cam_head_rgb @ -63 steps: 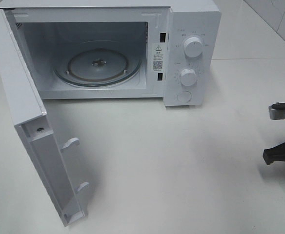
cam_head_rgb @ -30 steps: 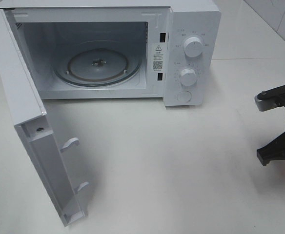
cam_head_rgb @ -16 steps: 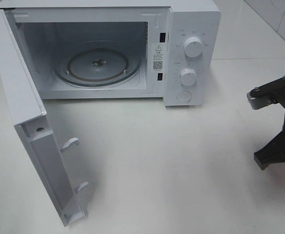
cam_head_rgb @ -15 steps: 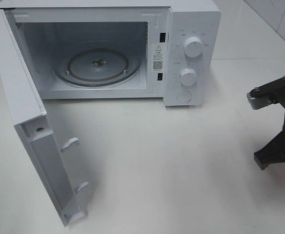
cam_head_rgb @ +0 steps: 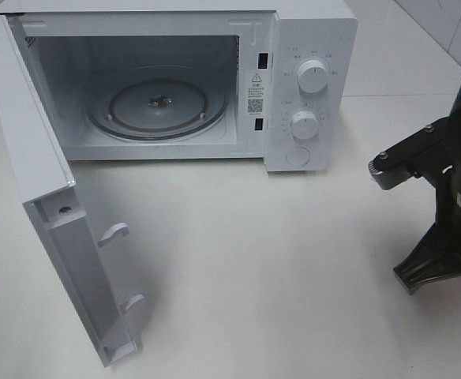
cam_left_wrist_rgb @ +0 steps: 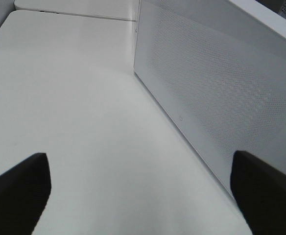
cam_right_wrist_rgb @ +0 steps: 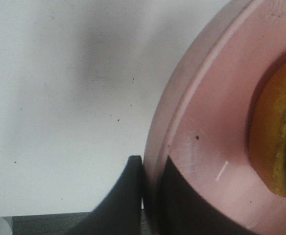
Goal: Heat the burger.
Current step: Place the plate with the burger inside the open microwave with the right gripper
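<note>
In the right wrist view only an edge of the burger (cam_right_wrist_rgb: 275,142) shows, yellow-brown, resting on a round pink plate (cam_right_wrist_rgb: 206,117). My right gripper (cam_right_wrist_rgb: 150,169) is shut on the plate's rim, one dark finger on each side of it. The overhead view shows the right arm (cam_head_rgb: 444,213) at the right edge, while plate and burger lie outside that frame. The white microwave (cam_head_rgb: 325,31) stands at the back with its door (cam_head_rgb: 41,174) swung wide open and its glass turntable (cam_head_rgb: 159,106) bare. My left gripper (cam_left_wrist_rgb: 140,191) is open beside the door's outer face (cam_left_wrist_rgb: 216,83), holding nothing.
The open door juts out toward the table's front left. Two knobs (cam_head_rgb: 312,76) and a round button sit on the microwave's right panel. White tabletop (cam_head_rgb: 278,260) stretches between the microwave and my right arm.
My right arm has moved leftward from the right edge, further into the overhead view. The microwave and its door have not moved.
</note>
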Robot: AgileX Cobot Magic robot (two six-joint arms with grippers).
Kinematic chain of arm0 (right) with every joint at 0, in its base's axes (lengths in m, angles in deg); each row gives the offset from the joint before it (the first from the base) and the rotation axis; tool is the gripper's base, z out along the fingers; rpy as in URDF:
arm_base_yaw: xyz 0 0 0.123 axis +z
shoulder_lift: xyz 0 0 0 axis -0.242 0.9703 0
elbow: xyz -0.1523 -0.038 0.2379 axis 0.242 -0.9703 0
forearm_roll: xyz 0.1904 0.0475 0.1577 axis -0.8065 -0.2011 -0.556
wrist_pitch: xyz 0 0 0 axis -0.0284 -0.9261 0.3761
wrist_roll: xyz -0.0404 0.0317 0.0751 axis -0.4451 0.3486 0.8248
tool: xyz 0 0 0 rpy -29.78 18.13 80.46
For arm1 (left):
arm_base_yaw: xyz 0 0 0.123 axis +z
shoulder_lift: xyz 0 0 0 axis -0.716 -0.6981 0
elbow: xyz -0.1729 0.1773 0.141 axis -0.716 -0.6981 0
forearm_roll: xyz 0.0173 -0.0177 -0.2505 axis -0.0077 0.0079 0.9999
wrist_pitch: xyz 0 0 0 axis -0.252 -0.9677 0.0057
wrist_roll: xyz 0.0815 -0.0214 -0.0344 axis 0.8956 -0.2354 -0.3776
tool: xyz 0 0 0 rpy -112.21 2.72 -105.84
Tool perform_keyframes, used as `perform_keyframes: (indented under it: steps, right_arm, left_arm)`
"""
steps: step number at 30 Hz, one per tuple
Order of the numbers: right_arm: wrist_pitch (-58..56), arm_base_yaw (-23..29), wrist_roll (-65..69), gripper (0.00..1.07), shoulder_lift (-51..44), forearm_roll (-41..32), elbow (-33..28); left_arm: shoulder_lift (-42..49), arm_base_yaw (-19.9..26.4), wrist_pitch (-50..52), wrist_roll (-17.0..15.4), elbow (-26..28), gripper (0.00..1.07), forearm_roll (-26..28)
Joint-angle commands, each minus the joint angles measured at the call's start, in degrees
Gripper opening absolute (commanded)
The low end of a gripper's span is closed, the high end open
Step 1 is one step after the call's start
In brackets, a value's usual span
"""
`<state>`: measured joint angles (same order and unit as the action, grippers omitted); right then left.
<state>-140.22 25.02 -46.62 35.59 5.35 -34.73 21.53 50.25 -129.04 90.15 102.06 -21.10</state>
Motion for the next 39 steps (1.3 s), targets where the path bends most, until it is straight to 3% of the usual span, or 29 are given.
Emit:
perform_keyframes:
  steps: [1,14,18,26,28,39]
  right_arm:
    - [-2.06,1.49,0.86,0.00,-0.52,4.18,-0.17]
    - [-1.83,3.78,-2.64,0.00,-0.52,6.25,-0.17]
    - [-1.78,9.17,-4.47,0.00,-0.57,6.70,-0.17]
    - [-0.86,13.92,-5.61,0.00,-0.92,7.68,-1.15]
    - [1.60,16.39,-6.70,0.00,-2.52,7.91,-4.70]
    - [2.69,22.52,-7.68,0.01,-8.65,10.71,-10.26]
  left_arm:
    - [-0.11,-0.29,0.46,-0.11,0.00,0.91,0.29]
    - [-0.11,-0.29,0.46,-0.11,0.00,0.91,0.29]
    - [-0.11,-0.29,0.46,-0.11,0.00,0.91,0.29]
    - [-0.11,-0.29,0.46,-0.11,0.00,0.91,0.29]
    - [-0.11,-0.29,0.46,-0.11,0.00,0.91,0.29]
    - [-0.11,-0.29,0.46,-0.11,0.00,0.91,0.29]
